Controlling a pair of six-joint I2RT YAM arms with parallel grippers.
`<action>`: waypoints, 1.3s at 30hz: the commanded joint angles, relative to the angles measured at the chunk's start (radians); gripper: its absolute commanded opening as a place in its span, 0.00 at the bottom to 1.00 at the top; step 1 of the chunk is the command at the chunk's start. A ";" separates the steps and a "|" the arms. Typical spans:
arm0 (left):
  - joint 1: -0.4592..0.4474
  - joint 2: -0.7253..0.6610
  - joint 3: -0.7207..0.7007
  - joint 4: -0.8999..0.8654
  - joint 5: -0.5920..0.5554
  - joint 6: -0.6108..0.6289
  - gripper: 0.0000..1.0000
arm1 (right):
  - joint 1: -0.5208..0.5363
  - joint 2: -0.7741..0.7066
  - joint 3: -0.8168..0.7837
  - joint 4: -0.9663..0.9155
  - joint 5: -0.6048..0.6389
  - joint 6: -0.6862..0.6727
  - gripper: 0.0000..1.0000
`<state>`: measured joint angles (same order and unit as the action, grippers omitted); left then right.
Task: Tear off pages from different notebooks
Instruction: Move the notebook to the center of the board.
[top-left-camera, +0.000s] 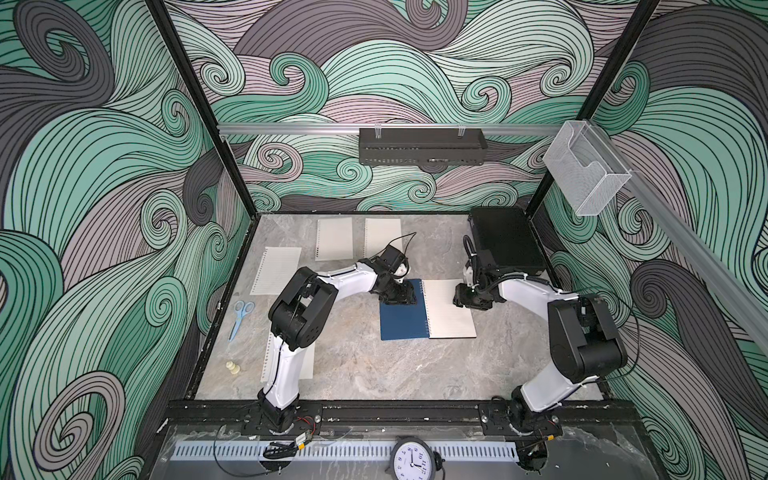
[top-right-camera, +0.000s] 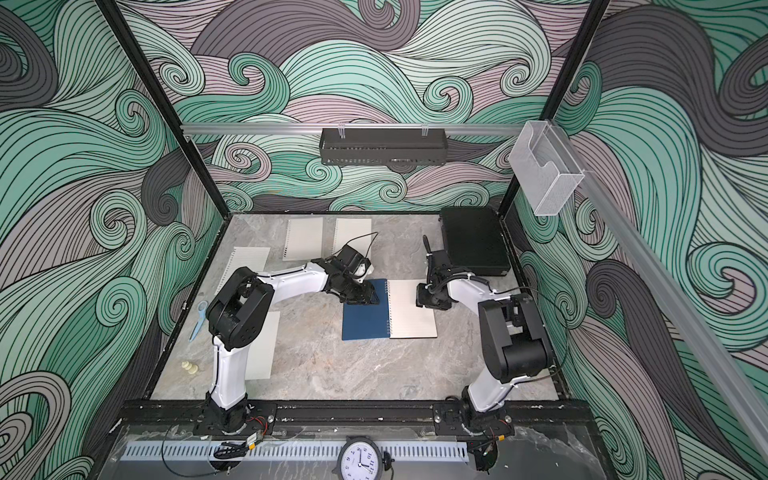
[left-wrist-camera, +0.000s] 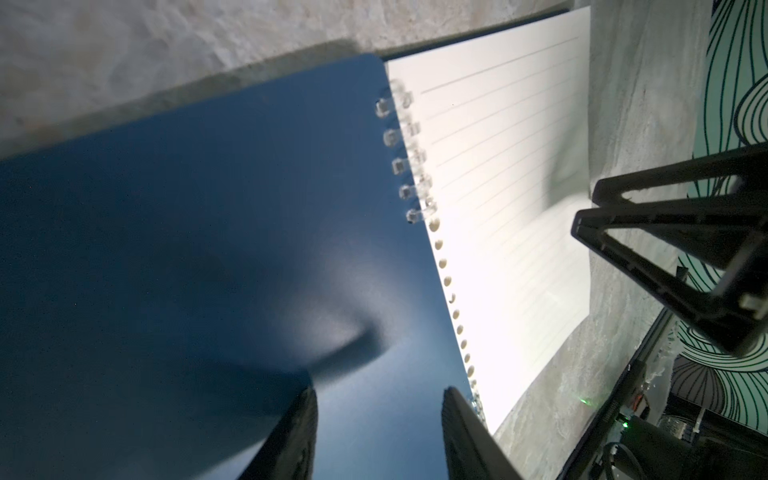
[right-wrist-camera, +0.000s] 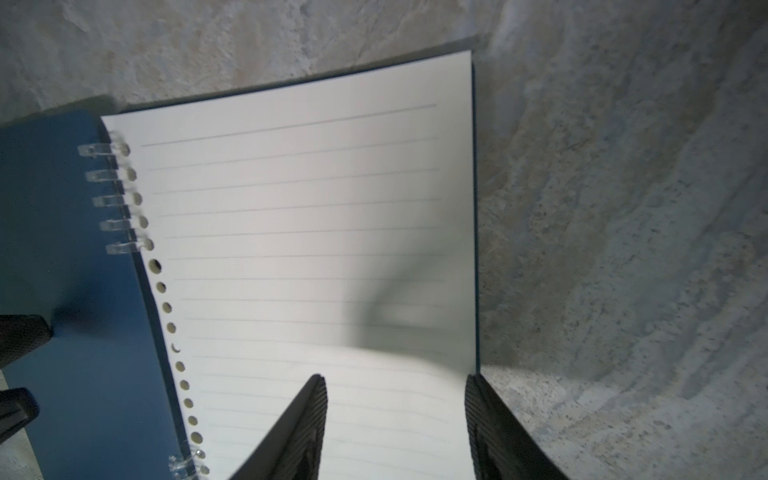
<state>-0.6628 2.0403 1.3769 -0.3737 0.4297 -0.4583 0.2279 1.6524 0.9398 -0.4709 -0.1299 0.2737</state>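
One of the notebooks (top-left-camera: 402, 322) lies open mid-table, its dark blue cover (left-wrist-camera: 208, 249) folded out flat beside a white lined page (right-wrist-camera: 299, 216). Clear spiral rings (right-wrist-camera: 110, 199) bind them. My left gripper (left-wrist-camera: 380, 399) is open, both fingertips down on the blue cover near the spine; in both top views it (top-left-camera: 405, 298) (top-right-camera: 368, 296) sits at the cover's far end. My right gripper (right-wrist-camera: 395, 386) is open at the page's far outer corner (top-left-camera: 463, 299). One finger is over the page and the other at its outer edge, where the paper bows up between them. Loose pages (top-left-camera: 333, 239) (top-left-camera: 382, 237) (top-left-camera: 277, 270) lie at the back left.
A black hard case (top-left-camera: 507, 245) lies at the back right, close behind my right arm. Blue scissors (top-left-camera: 240, 318) and small cream pieces (top-left-camera: 233, 368) sit along the left edge. Another loose sheet (top-left-camera: 308, 361) lies under my left arm. A clock (top-left-camera: 411, 459) stands at the front.
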 joint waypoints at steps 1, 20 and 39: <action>-0.012 0.029 0.032 -0.021 0.016 -0.004 0.48 | 0.003 0.012 -0.009 -0.001 0.023 0.012 0.55; -0.020 0.040 0.035 -0.033 0.015 0.002 0.48 | 0.003 0.022 -0.009 -0.005 0.015 0.002 0.56; -0.029 0.046 0.035 -0.033 0.017 0.000 0.47 | 0.005 -0.012 -0.003 -0.016 -0.008 -0.002 0.53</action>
<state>-0.6800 2.0609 1.3800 -0.3752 0.4324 -0.4606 0.2279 1.6703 0.9382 -0.4713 -0.1192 0.2703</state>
